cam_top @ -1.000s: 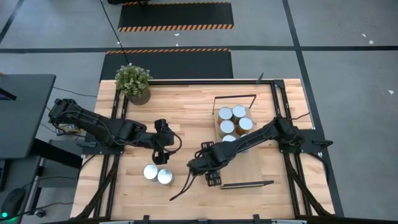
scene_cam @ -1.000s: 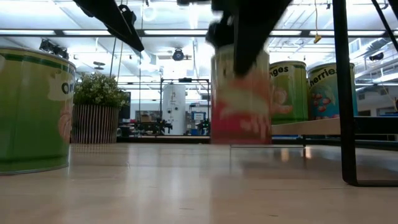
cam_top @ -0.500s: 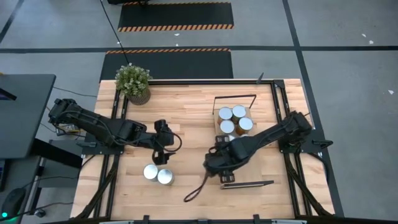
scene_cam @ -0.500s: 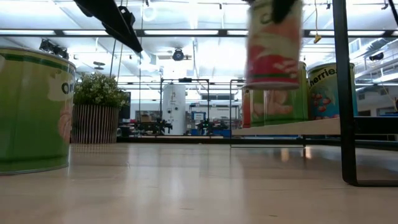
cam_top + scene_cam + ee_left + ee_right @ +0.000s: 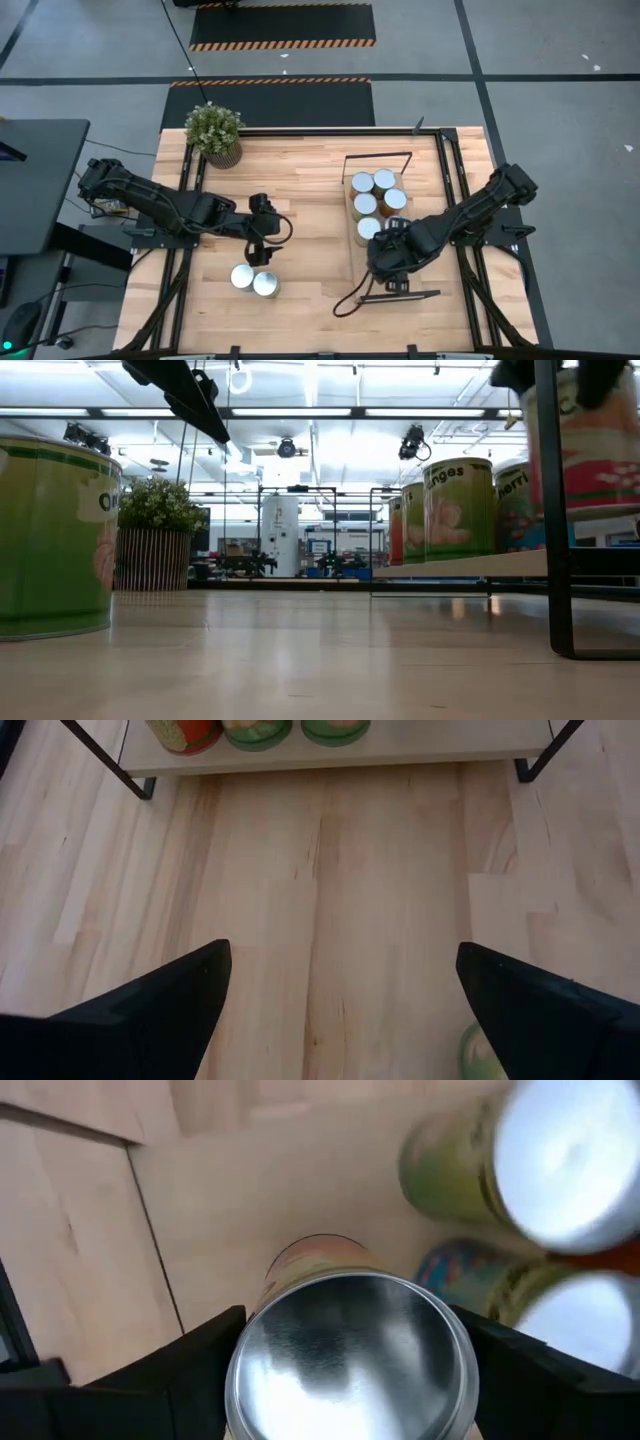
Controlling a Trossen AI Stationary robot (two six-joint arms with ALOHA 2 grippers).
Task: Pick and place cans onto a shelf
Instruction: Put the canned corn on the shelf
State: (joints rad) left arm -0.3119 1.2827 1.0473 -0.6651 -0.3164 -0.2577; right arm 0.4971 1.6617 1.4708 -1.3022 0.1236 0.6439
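Note:
My right gripper (image 5: 393, 258) is shut on a can (image 5: 350, 1360) with a silver top and a red-and-pale label. It hangs over the near part of the shelf (image 5: 400, 296), at the upper right of the low view (image 5: 590, 445). Several cans (image 5: 373, 196) stand upright on the shelf's far half, seen on the light board (image 5: 455, 567) in the low view. Two more cans (image 5: 253, 280) stand on the table at the left. My left gripper (image 5: 262, 247) is open just beyond them, touching nothing; its dark fingers stand wide apart in the left wrist view (image 5: 340, 1000). My right gripper pinches the can between its two fingers, on two opposite sides just under the top rim (image 5: 243, 1370). The fingers (image 5: 200, 1370) come from above, pointing down. The can hangs upright and lifted clear, its bottom above the shelf board.
A potted plant (image 5: 214, 133) stands at the table's far left corner. The shelf's black frame post (image 5: 546, 510) rises near the held can. A green can (image 5: 50, 540) fills the low view's left. Bare wood lies between the two arms.
My right gripper has carried the can toward the table's right edge and upward, from the middle of the table to above the shelf's near part, rolling its wrist on the way. The can stays upright in the hold.

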